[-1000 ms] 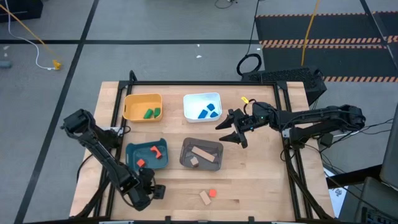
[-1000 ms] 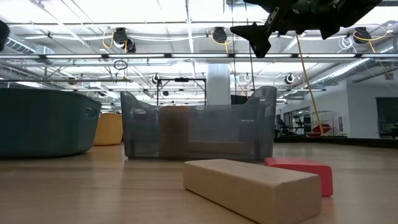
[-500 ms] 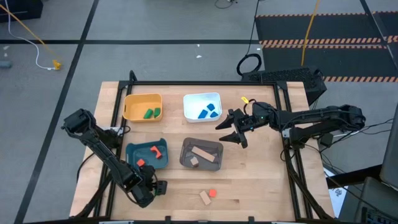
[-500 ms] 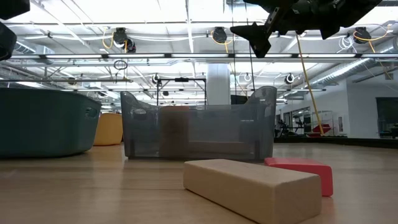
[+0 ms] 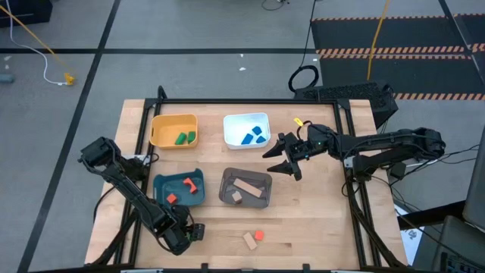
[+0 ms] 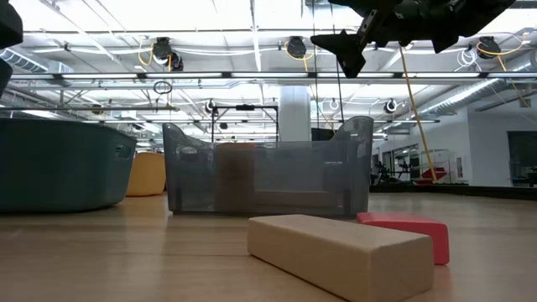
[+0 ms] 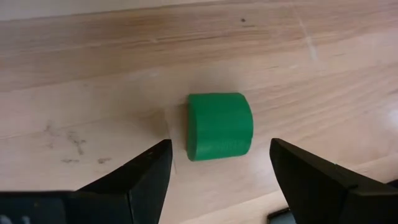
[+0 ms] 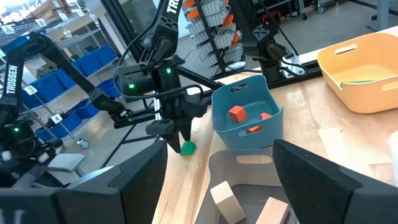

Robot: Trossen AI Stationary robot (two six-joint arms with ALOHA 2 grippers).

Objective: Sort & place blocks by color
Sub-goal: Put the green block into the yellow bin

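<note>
A green block [image 7: 219,126] with one rounded end lies on the bare wood near the table's near-left corner. My left gripper [image 7: 217,180] is open just above it, one finger on each side and neither touching. The right wrist view shows the same green block [image 8: 188,147] under my left gripper [image 8: 177,134]. In the high view my left gripper [image 5: 186,233] hides the block. A tan block [image 5: 249,241] and a red-orange block [image 5: 259,235] lie by the near edge. My right gripper [image 5: 282,159] hangs open, high above the table, right of the grey bin.
The yellow bin [image 5: 173,130] holds green blocks and the white bin [image 5: 247,129] holds blue ones. Red-orange blocks are in the teal bin [image 5: 179,189], and tan ones in the grey bin [image 5: 245,187]. Bare wood lies along the table's right side.
My left arm has come down a little, its gripper staying low by the near edge. My right arm has kept still.
</note>
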